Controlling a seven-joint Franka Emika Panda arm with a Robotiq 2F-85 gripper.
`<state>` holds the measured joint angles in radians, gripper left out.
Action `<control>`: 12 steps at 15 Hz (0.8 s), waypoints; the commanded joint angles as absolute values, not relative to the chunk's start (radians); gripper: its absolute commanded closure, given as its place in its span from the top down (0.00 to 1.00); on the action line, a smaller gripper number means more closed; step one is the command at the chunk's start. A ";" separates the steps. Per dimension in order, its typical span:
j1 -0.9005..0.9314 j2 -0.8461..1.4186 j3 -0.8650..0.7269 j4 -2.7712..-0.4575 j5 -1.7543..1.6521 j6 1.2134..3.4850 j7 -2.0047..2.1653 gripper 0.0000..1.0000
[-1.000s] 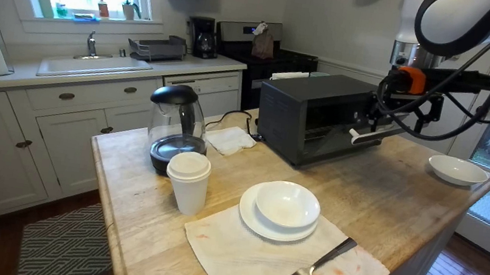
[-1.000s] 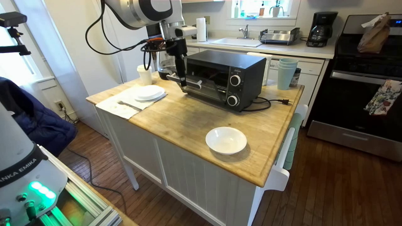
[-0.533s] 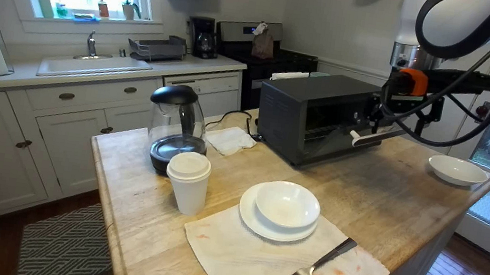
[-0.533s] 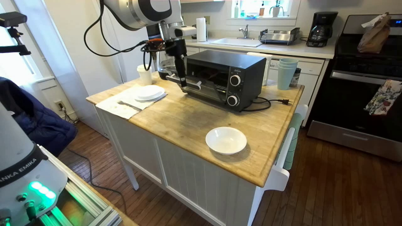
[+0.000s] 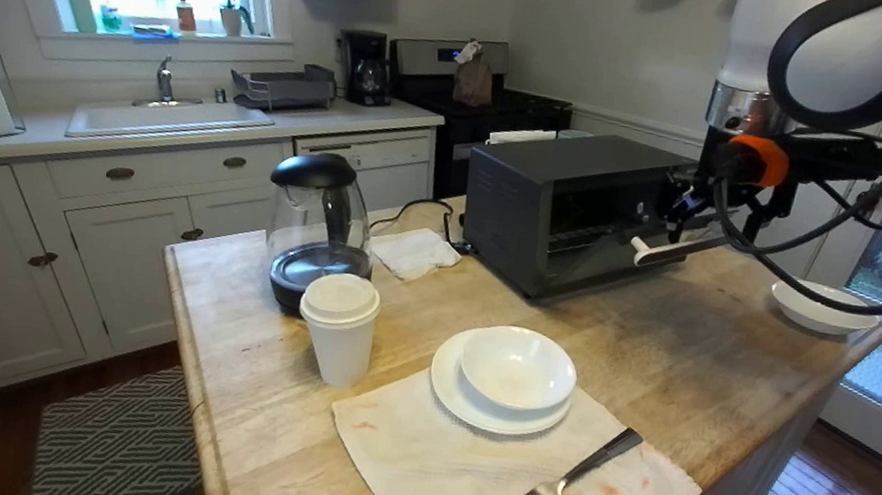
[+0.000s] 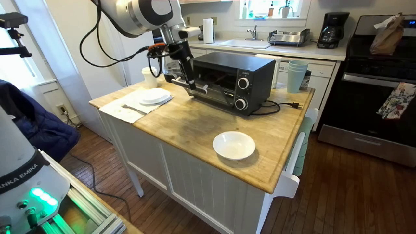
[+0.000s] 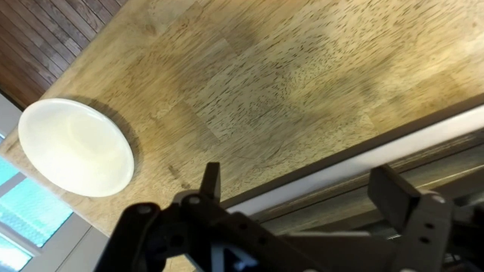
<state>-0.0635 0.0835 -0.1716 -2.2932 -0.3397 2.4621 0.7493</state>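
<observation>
Two spread, empty fingers [image 7: 393,198] of the gripper [image 7: 297,178] straddle the oven handle [image 7: 332,172], lower right of the wrist view, which the ajar door [image 6: 215,97] carries outward.

The toaster oven [image 5: 539,196] looks like matt metal with a smooth, satiny handle [image 7: 340,170], the bowl [image 7: 75,147] glossy ceramic, the tabletop [image 7: 283,87] grained wood.

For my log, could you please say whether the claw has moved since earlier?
Yes: in an exterior view, the claw tilted slightly in place.
</observation>
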 commanded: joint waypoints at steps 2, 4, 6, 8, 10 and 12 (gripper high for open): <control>-0.067 0.002 -0.158 -2.373 -0.342 2.484 0.747 1.00; -0.073 -0.004 -0.154 -2.376 -0.282 2.496 0.726 1.00; -0.078 -0.006 -0.154 -2.390 -0.279 2.526 0.680 1.00; -0.082 0.004 -0.156 -2.390 -0.297 2.543 0.633 1.00; -0.086 0.007 -0.156 -2.397 -0.283 2.577 0.577 1.00; -0.093 0.012 -0.156 -2.401 -0.245 2.611 0.538 1.00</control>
<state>-0.0850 0.0663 -0.1719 -2.3463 -0.3096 2.5735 0.6285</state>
